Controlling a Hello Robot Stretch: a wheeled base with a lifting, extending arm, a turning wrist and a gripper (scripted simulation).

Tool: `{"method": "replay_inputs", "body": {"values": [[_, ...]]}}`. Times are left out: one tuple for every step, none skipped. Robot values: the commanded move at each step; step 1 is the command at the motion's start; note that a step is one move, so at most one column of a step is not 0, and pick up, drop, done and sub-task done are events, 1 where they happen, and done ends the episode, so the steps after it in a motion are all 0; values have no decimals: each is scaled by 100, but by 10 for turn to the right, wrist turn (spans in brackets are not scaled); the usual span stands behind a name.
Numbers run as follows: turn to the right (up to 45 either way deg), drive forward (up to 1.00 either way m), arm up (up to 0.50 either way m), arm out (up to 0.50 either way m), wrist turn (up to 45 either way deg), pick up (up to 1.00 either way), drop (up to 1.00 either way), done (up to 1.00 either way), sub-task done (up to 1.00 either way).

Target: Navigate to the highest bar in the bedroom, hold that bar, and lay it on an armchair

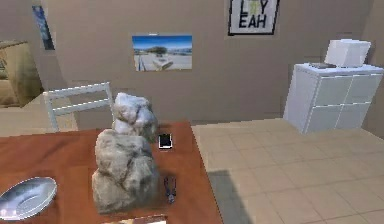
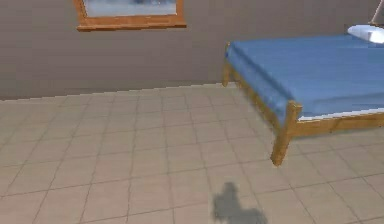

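A room with grey-brown walls and a floor of beige tiles (image 1: 290, 160).

In the forward view, close by, stands one reddish-brown wooden table (image 1: 60, 160). On it stand or lie several things, among them:
- Two large, lumpy grey stone sculptures stand upright near the middle.
- One shallow silvery dish (image 1: 27, 196) lies at the forward view's lower left.
- One small flat black phone with a white edge (image 1: 165, 141) lies just beside the sculptures.
- One small dark thing (image 1: 170, 187) lies near the front sculpture's base.

The small dark thing is too small to name. One white chair (image 1: 80, 100) stands behind the table. At the forward view's left edge is one tan padded piece of furniture (image 1: 18, 72), cut off.

Three pictures hang on the walls:
- a landscape (image 1: 162, 52)
- a dark-framed poster with letters (image 1: 253, 16)
- a narrow blue one (image 1: 43, 25)

At the forward view's right, one white drawer cabinet (image 1: 335, 95) carries one white box (image 1: 347, 52).

In the arm side view, one bed (image 2: 310, 70) has a wooden frame and a blue cover, with one white pillow (image 2: 367, 33) on it. One wood-framed panel (image 2: 131, 12) hangs on the wall.

I cannot tell where the bar is, nor the state of the tool.
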Motion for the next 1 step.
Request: {"method": "replay_inputs", "body": {"values": [[450, 0, 0, 0, 0, 0, 0, 0, 0]]}}
